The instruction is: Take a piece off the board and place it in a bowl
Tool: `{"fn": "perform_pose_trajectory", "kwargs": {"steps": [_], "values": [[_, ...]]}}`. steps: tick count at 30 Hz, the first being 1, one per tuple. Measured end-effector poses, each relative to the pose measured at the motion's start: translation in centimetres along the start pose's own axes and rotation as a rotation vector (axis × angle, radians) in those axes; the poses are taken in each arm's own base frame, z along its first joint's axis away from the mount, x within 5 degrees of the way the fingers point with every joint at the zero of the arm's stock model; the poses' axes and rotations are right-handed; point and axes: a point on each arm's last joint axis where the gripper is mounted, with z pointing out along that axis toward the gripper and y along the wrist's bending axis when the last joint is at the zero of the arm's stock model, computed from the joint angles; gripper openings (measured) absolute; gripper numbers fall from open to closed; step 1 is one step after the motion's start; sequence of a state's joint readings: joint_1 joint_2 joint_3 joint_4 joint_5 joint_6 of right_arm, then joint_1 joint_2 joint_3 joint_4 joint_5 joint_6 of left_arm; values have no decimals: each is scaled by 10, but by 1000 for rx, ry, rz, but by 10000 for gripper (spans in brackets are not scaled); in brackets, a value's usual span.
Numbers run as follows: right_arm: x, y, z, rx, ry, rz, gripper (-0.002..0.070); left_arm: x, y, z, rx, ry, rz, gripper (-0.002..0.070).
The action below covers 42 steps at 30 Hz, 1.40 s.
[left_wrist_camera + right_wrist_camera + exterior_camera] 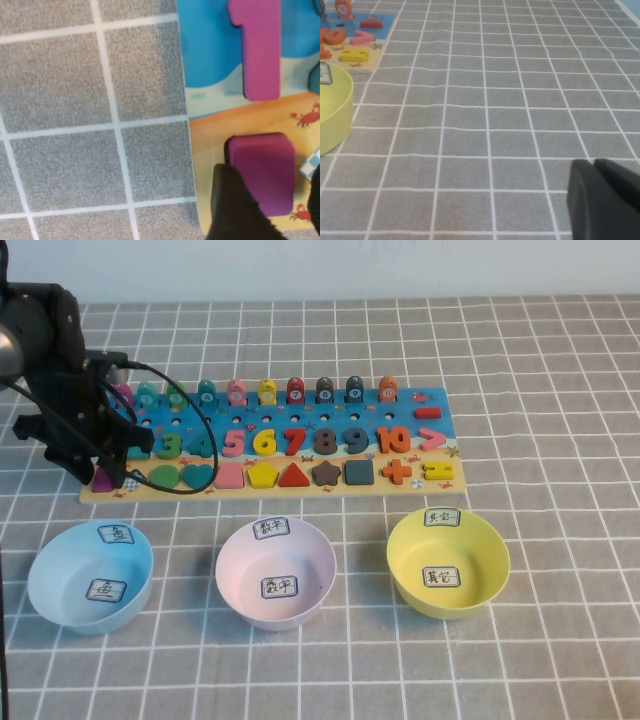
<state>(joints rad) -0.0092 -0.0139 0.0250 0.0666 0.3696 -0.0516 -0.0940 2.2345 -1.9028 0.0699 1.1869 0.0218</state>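
The magenta-pink piece (103, 480) lies in its slot at the left end of the board's (340, 491) tan strip. My left gripper (112, 474) is lowered over it. In the left wrist view the gripper (270, 177) is open, with one black finger (232, 210) at one edge of the piece (265, 170) and the other finger at the picture's edge on the far side. The piece still rests on the board (215, 135). The yellow bowl (492, 580) stands in front of the board's right end. My right gripper (595, 165) is shut and empty over bare cloth, out of the high view.
A light blue bowl (45, 595) and a pale pink bowl (235, 595) stand in front of the board. A magenta number 1 (260, 45) sits beside the piece. The yellow bowl (332, 120) and the board's right end (370, 37) show in the right wrist view. A grey checked cloth (560, 440) covers the table.
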Motion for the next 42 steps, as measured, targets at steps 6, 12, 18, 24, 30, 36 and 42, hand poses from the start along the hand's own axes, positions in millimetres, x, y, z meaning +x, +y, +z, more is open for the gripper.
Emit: {"fn": "perform_pose_trajectory", "kwargs": {"steps": [6,12,18,24,30,36,42], "values": [[0,0,0,0,0,0,-19,0,0,4,3,8,-5,288],[0,0,0,0,0,0,-19,0,0,4,2,8,-19,286],[0,0,0,0,0,0,-19,-1,1,2,2,16,-27,223],[0,0,0,0,0,0,-19,-2,1,2,2,20,-35,188],[0,0,0,0,0,0,-19,-2,2,1,2,18,-35,188],[0,0,0,0,0,0,-19,-2,2,1,2,20,-35,188],[0,0,0,0,0,0,-19,-2,2,2,2,20,-35,187]]}}
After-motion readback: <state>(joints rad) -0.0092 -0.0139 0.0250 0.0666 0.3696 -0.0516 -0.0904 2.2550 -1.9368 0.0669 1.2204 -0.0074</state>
